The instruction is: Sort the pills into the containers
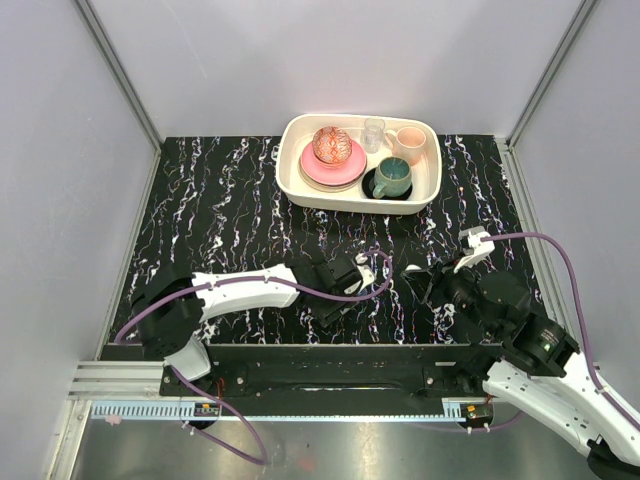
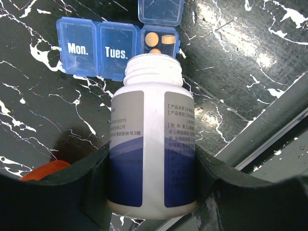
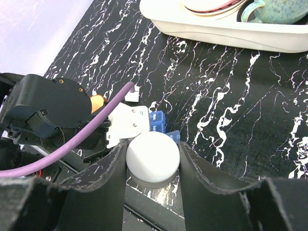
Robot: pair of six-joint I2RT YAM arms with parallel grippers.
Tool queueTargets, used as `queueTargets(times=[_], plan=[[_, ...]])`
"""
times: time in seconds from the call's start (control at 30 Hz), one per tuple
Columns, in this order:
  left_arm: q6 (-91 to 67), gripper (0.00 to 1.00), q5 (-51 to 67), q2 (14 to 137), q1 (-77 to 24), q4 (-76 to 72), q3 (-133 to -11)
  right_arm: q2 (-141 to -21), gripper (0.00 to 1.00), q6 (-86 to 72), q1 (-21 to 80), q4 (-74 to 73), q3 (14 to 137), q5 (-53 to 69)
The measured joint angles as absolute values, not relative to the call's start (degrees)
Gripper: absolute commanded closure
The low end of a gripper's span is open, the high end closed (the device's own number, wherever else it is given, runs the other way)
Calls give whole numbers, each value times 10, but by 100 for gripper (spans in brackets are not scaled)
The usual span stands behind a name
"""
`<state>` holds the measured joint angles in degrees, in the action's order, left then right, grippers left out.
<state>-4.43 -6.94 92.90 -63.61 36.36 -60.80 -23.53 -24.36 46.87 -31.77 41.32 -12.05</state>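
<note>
My left gripper [image 2: 151,163] is shut on an open white bottle [image 2: 151,139] with a blue label, tilted so its mouth points at the blue pill box [image 2: 103,50]. The box's third compartment is open and holds three orange pills [image 2: 161,39]; the "Mon." and "Tues." lids are closed. The orange cup [image 2: 45,169] is partly hidden behind my left finger. My right gripper [image 3: 153,159] is shut on the white bottle cap [image 3: 153,155], just above the table's near edge. The pill box also shows in the right wrist view [image 3: 158,120]. In the top view both grippers, left [image 1: 352,275] and right [image 1: 425,285], are close together.
A white tray [image 1: 300,185] at the back holds a pink plate [image 1: 325,168] with a patterned bowl, a teal mug [image 1: 393,177], a pink cup [image 1: 408,143] and a small glass [image 1: 374,132]. A metal rail [image 2: 260,130] runs along the table's near edge.
</note>
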Motion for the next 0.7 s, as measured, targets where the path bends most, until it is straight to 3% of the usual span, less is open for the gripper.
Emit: queueTargets(times=[0.7], plan=[[-34,100,-70,950,-636,392,-635,-235,100,-245,469,-321,410,-126]])
